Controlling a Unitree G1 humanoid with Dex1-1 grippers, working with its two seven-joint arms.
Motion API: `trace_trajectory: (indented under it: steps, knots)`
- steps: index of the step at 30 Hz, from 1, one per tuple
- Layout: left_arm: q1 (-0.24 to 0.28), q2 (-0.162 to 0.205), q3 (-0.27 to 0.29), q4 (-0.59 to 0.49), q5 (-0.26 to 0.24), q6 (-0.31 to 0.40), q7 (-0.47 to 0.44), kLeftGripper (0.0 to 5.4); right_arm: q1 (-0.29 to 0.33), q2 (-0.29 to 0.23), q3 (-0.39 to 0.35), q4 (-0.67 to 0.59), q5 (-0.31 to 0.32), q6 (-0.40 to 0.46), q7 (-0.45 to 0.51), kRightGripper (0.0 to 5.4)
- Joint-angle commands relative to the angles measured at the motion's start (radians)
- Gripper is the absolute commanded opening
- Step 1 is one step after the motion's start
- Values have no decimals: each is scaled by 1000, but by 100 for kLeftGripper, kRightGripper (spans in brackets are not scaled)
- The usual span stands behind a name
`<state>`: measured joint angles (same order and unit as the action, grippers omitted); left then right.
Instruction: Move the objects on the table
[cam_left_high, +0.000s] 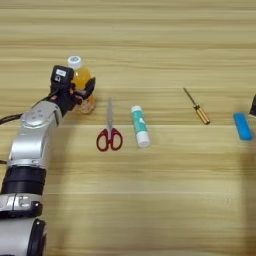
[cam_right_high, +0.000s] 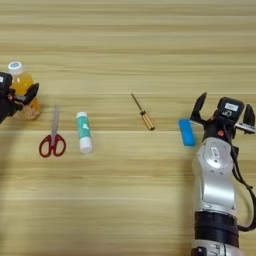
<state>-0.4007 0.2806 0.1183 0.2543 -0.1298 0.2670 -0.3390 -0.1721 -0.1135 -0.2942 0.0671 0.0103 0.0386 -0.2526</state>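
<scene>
The left gripper (cam_left_high: 80, 92) is at about 10 o'clock on the table (cam_left_high: 150, 200), and its two black fingers stand on both sides of the orange-juice bottle (cam_left_high: 81, 77). The bottle stands upright with its white cap on top, and the fingers seem to close on its lower half, so the pincer holds the bottle. The silver left arm (cam_left_high: 30, 145) comes up from the 8 o'clock corner to reach it.

Just beside the bottle, toward 4 o'clock from it, lie the red-handled scissors (cam_left_high: 109, 134), closed, with the blades pointing to 12 o'clock and the red rings toward 6. Near them, at their 3 o'clock side, the white-and-green glue stick (cam_left_high: 139, 126) lies flat, a little tilted, its white end toward 6 o'clock.

More toward 3 o'clock, well apart from the glue stick, lies the thin screwdriver (cam_right_high: 143, 112), its metal tip to 11 o'clock and its amber handle to 5 o'clock. The small blue bar (cam_right_high: 187, 132) lies near it, at the 4 o'clock side.

The right gripper (cam_right_high: 222, 117) is just beside the blue bar, at its 3 o'clock side, not touching it. Its fingers are spread wide and hold nothing. The right arm (cam_right_high: 216, 185) comes from 5 o'clock.
</scene>
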Motion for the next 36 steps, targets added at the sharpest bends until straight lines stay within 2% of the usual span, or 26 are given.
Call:
trace_trajectory:
  steps: [1, 20, 22, 36]
  knots:
    - [1, 13, -13, -18, 10, -1, -2, 347, -11, -4, -2, 5, 3, 8, 2, 540]
    - [16, -1, -46, 73, 26, -47, 3, 347, -10, -6, -3, 5, 4, 8, 3, 540]
    - [15, -1, -47, 72, 27, -53, 6, 384, -9, -6, -2, 5, 4, 8, 4, 540]
    - [16, -5, -51, 47, 7, -79, -12, 498, -10, -6, -1, 8, 2, 7, 4, 540]
